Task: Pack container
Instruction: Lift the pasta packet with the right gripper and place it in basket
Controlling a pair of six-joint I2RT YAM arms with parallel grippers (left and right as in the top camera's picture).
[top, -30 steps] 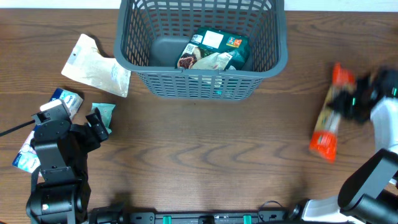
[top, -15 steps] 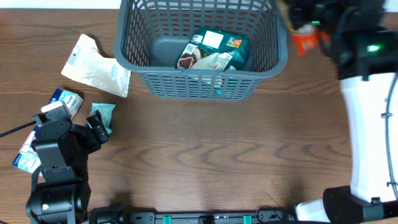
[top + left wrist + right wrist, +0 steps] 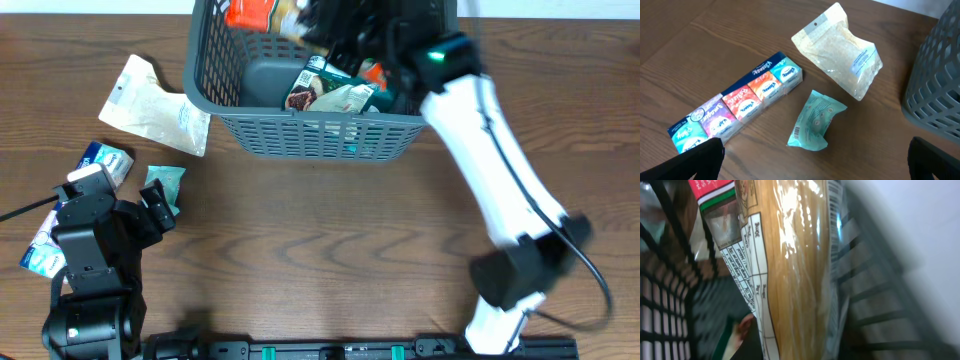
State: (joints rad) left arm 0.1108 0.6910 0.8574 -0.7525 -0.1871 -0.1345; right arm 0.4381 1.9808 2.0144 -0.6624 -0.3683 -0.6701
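Reaching with the white right arm (image 3: pixel 490 140) from the lower right of the overhead frame up to its top centre, over the large dark grey plastic basket (image 3: pixel 320 122) with slotted lattice walls and a thick rim. Grips in the right gripper (image 3: pixel 318 22) a long clear-wrapped packet of tan spaghetti (image 3: pixel 250 12) with an orange-red end, yet cannot make out the fingers themselves through blur and wrapper. Holds that spaghetti packet crosswise at the upper left of the basket, orange-red end toward the left wall, against the top edge of the frame. Fills the right wrist view with the same packet (image 3: pixel 790 255) from top to bottom, with a white printed label on its left side, a red and green band at upper left, and dark lattice (image 3: pixel 665 305) at the left. Shows inside the basket, toward the right of its floor, a dark green printed packet (image 3: pixel 345 72) with a white label, and again at the lower left of the right wrist view (image 3: pixel 732 340). Rests the left gripper (image 3: pixel 155 205) at the lower left of the overhead frame, spread wide and holding nothing; puts its black fingertips (image 3: pixel 700 157) at the bottom corners of the left wrist view. Sees on the brown wooden table (image 3: pixel 330 240), left of the basket (image 3: pixel 935 85), a white translucent pouch (image 3: pixel 840 55) just beside the wall, a small crumpled teal packet (image 3: pixel 815 120) below it, and a wrapped row of tissue packs (image 3: pixel 735 107) further left.
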